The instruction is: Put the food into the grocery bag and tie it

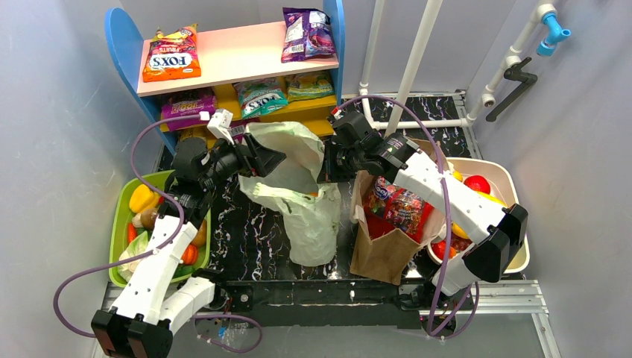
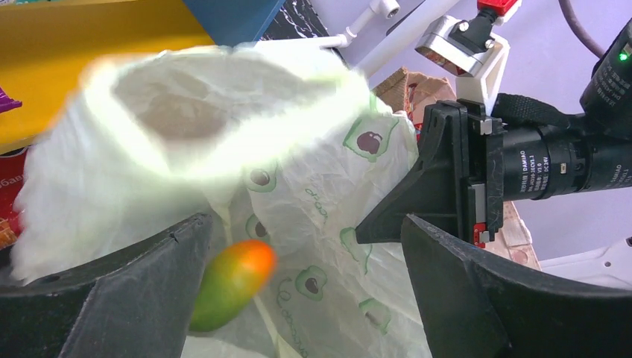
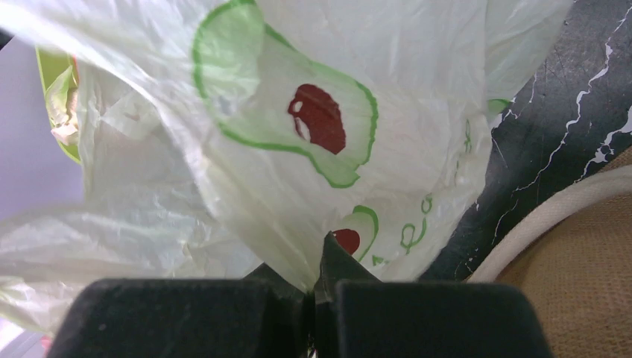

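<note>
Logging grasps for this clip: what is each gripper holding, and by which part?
Right gripper: shut on the grocery bag, pinching a fold of plastic near its mouth. Left gripper: open, holding nothing; a green-orange fruit is loose between its fingers.

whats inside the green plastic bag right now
A green-and-orange food piece shows at the mouth of the grocery bag. Anything deeper is covered by its crinkled plastic.

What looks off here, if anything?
A green-orange fruit is loose and blurred between the fingers of the open left pincer, apparently mid-drop against the plastic bag; can't tell whether it's inside.
</note>
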`<state>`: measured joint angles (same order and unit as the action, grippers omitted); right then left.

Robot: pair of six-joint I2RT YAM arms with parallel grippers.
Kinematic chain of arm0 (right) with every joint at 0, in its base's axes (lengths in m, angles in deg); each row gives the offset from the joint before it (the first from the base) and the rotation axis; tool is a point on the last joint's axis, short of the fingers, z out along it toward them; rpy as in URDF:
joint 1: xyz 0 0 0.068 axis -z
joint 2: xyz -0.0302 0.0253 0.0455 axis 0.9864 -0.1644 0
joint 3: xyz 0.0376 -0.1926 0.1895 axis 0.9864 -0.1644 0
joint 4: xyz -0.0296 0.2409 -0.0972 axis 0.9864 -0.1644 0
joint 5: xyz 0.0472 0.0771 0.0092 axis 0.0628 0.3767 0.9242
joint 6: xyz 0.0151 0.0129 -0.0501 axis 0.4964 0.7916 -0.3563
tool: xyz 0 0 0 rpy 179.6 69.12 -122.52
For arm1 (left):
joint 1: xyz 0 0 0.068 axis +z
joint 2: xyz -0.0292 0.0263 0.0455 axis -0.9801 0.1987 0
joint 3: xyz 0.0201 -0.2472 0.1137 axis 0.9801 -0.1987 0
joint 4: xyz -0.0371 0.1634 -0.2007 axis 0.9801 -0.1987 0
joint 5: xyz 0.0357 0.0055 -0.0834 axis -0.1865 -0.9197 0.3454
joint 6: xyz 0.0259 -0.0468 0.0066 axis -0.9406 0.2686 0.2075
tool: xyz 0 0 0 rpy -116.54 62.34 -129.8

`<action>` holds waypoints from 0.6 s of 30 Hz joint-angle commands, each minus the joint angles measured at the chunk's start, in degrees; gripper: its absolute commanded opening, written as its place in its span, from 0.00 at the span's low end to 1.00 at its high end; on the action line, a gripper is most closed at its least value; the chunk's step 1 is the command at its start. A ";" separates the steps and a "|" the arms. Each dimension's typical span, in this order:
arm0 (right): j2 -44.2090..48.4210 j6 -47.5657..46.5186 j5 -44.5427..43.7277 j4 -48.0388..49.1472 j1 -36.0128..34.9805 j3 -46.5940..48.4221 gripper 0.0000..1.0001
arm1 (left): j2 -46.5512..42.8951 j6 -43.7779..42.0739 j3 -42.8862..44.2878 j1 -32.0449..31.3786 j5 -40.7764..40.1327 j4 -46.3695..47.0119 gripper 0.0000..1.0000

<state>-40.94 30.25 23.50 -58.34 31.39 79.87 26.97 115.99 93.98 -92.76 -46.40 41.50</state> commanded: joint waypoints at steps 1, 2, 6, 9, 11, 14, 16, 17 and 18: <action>0.56 -0.09 0.48 2.50 -0.25 -0.12 0.01 | -0.79 -0.89 1.78 -0.40 0.39 0.05 0.98; 0.52 -0.15 0.47 2.52 -0.25 -0.07 0.01 | -0.83 -0.84 2.06 -0.37 0.16 -0.30 0.98; 0.37 -0.25 0.54 2.59 -0.25 -0.15 0.01 | -1.13 -1.52 4.00 -0.39 -1.92 -4.77 0.98; 0.34 -0.31 0.54 2.59 -0.25 -0.31 0.01 | -1.66 -3.05 5.82 -0.40 -3.69 -8.80 0.98; 0.34 -0.37 0.59 2.67 -0.26 -0.42 0.01 | -2.43 -4.21 6.38 -0.39 -5.24 -11.07 0.98; 0.34 -0.49 0.67 2.71 -0.25 -0.50 0.01 | -3.83 -5.38 6.86 -0.41 -8.77 -14.77 0.98; 0.27 -0.58 0.78 2.76 -0.23 -0.64 0.01 | -4.62 -5.81 7.35 -0.41 -11.31 -17.85 0.98; 0.24 -0.61 0.80 2.83 -0.22 -0.75 0.01 | -4.94 -6.09 7.61 -0.41 -12.38 -19.31 0.98; 0.27 -0.61 0.85 2.93 -0.25 -0.91 0.01 | -5.22 -6.33 7.85 -0.39 -13.72 -20.73 0.98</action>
<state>-40.94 30.21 24.06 -57.62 31.39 79.60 23.70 112.15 99.11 -92.93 -54.01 28.51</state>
